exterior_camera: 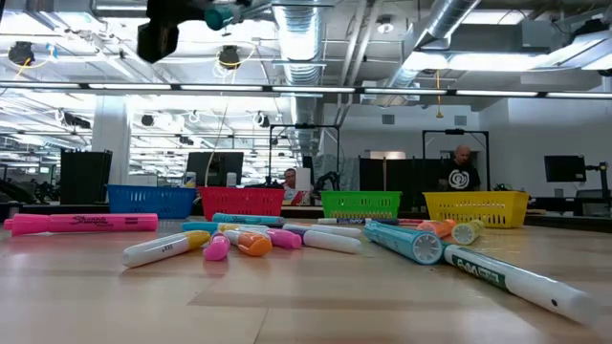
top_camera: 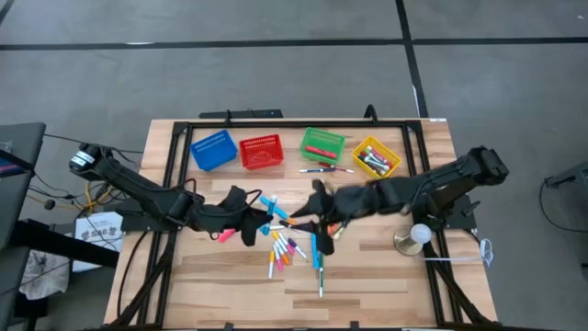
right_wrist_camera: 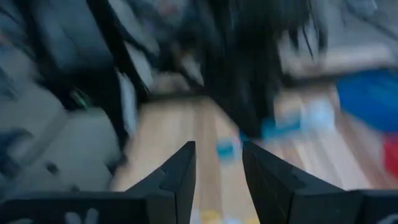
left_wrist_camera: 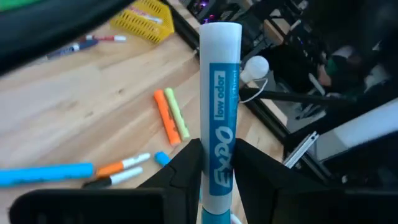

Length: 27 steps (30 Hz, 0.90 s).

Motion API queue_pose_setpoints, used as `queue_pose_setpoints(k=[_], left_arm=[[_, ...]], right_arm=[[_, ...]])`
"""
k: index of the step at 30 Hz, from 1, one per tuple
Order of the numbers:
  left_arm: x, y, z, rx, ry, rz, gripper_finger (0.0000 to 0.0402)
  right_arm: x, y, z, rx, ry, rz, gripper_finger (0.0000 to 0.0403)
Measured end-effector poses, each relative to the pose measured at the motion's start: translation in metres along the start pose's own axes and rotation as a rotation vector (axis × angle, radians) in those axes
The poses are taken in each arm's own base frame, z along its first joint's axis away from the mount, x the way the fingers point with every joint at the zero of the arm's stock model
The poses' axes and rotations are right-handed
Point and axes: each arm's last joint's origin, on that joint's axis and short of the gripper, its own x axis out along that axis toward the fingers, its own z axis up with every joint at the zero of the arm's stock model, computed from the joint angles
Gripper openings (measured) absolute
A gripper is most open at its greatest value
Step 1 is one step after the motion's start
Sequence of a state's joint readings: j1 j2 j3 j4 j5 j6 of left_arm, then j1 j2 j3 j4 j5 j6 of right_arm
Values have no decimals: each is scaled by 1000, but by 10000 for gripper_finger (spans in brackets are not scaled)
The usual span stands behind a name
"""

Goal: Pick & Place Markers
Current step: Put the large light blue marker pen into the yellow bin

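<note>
Table (top_camera: 367, 276), wooden top, seen from above; entries run left to right.

Left gripper (top_camera: 260, 213): over the table at about nine o'clock of centre, closed on a white-and-blue marker (left_wrist_camera: 219, 112); the left wrist view showed both fingers (left_wrist_camera: 186, 171) pressed to its barrel.

Pink highlighter (top_camera: 226, 235): on the table at seven o'clock of the left gripper.

Loose markers (top_camera: 287, 246): a heap at table centre, with one green marker (top_camera: 320, 271) lying apart at six o'clock of the heap.

Baskets, along the twelve o'clock edge: blue basket (top_camera: 213, 150), red basket (top_camera: 261, 152), green basket (top_camera: 322, 145), yellow basket (top_camera: 376, 157); the last two held markers.

Right gripper (top_camera: 323, 204): over the heap's two o'clock side. Its wrist view showed a gap between its fingers (right_wrist_camera: 180, 171) and nothing held.
</note>
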State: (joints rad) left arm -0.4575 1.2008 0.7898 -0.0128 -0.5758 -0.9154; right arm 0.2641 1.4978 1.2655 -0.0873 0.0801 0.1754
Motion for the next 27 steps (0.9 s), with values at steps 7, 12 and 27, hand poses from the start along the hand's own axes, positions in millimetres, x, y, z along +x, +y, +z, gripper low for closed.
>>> queue_pose_setpoints(k=[7, 12, 27], left_arm=[[-10, -5, 16, 127, -57, -84, 85], [-23, -12, 36, 213, -181, -164, 85], [-37, -16, 51, 391, -291, -211, 85]], right_arm=[[-30, -20, 37, 23, -228, 43, 122], [-33, -32, 42, 68, -267, 16, 122], [17, -50, 30, 154, -325, 112, 138]])
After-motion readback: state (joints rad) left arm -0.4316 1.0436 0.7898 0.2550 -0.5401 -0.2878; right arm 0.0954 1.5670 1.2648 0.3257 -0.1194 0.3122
